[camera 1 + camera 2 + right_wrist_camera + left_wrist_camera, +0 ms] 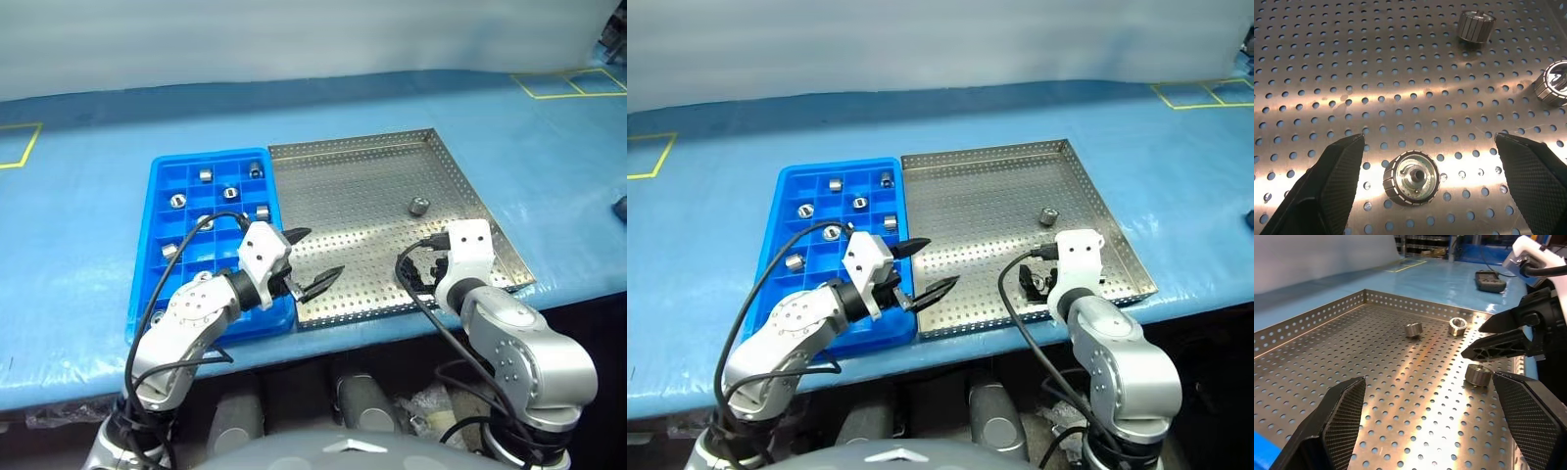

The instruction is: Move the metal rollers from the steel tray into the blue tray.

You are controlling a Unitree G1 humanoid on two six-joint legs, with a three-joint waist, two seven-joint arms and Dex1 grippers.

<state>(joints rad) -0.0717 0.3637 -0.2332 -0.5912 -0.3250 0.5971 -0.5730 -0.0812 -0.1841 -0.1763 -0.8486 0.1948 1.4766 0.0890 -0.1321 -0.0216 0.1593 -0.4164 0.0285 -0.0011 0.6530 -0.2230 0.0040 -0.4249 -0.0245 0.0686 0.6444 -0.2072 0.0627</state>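
Left gripper: the left gripper (314,260) hangs over the near left corner of the steel tray (353,196), just past the blue tray's edge; its black fingers (1344,411) have a woven, textured face, stand wide apart and hold nothing.
Right gripper: the right gripper (1427,161) points down at the tray's near right part, jaws wide open and empty, with one roller on the floor between its fingertips.
Rollers in steel tray: the metal rollers (1411,177) are short ribbed silver cylinders with a hollow centre; the right wrist view shows three lying loose on the floor, apart from one another, and one (419,206) lies further out toward the right rim.
Steel tray: square, shiny, its floor punched with rows of small round holes, with a low perforated rim.
Blue tray: the blue tray (162,186) touches the steel tray's left side; glossy plastic, split into small square compartments, several holding one roller each (207,175).
Table: a smooth blue sheet (88,215) covers the table, with yellow tape squares (573,83) at the far right and the left edge.
Background: a plain pale wall (294,39) runs behind the table.
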